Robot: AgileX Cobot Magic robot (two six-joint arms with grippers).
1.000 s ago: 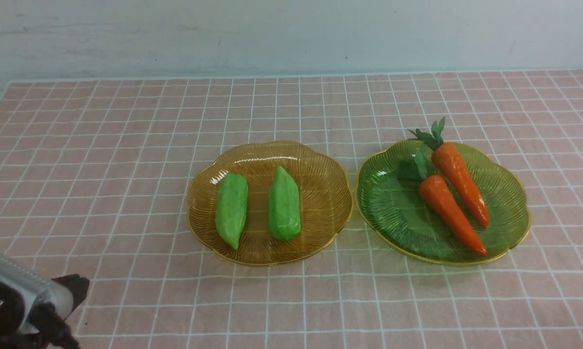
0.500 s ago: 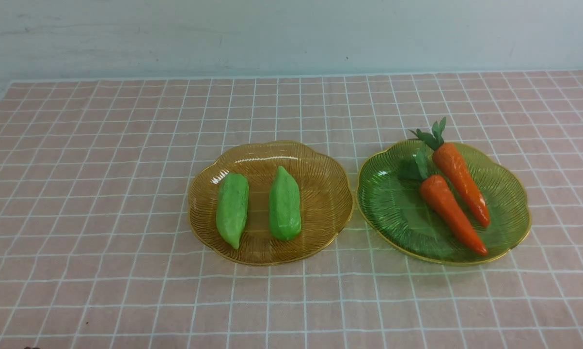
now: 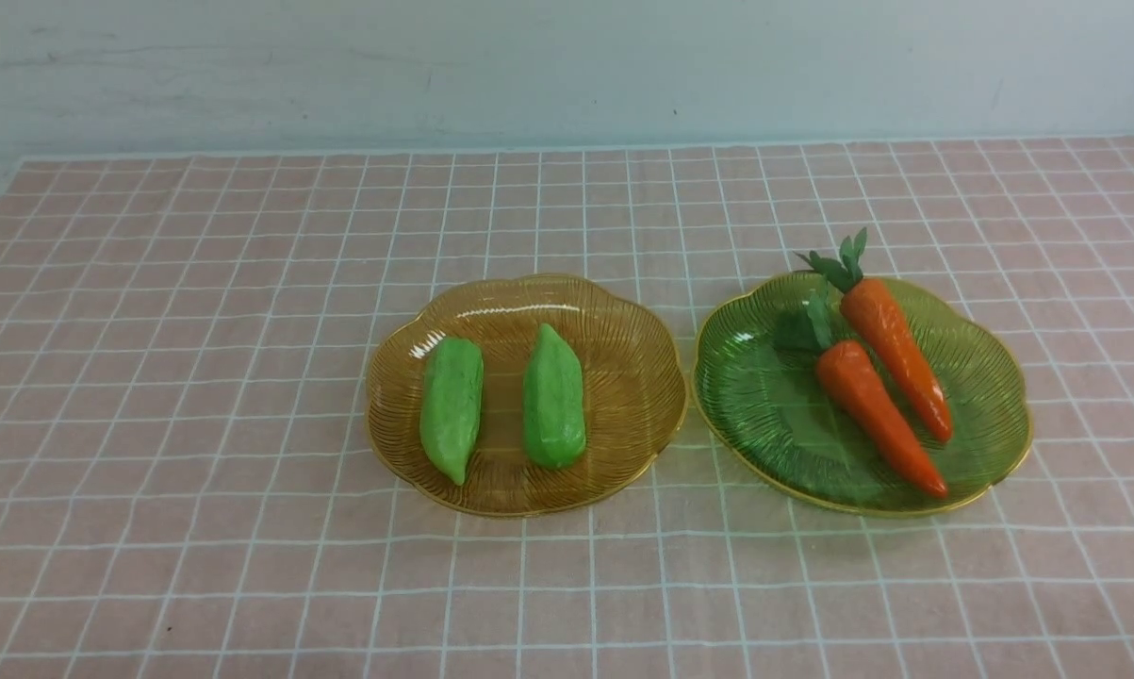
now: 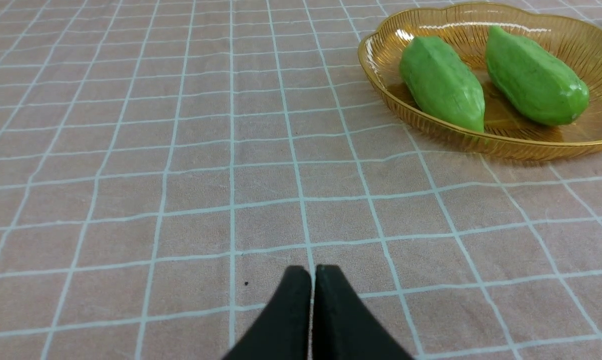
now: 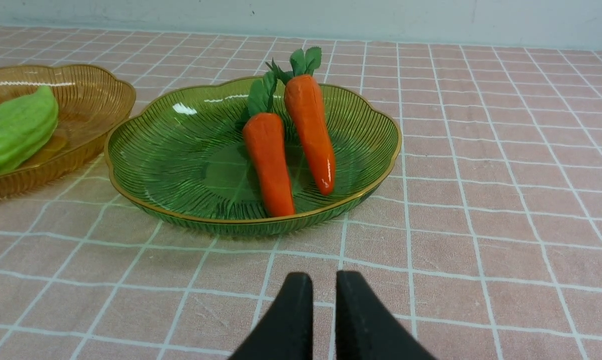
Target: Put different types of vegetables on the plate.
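Front view lacks arms; wrist views show them. Left gripper (image 4: 313, 272) jaws together, empty; gourds (image 4: 443, 82) ahead. Right gripper (image 5: 323, 280) jaws slightly apart, empty; carrots (image 5: 268, 160) ahead.

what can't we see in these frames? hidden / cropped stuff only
- Both arms: absent from the front view; only the left gripper and right gripper tips show in their wrist views.
- Amber plate: cut off by the left wrist view's edge.
- Same plate and one gourd: cropped in the right wrist view.
- Green plate: floor under the carrots hidden in every view.
- Gourds' undersides: hidden.
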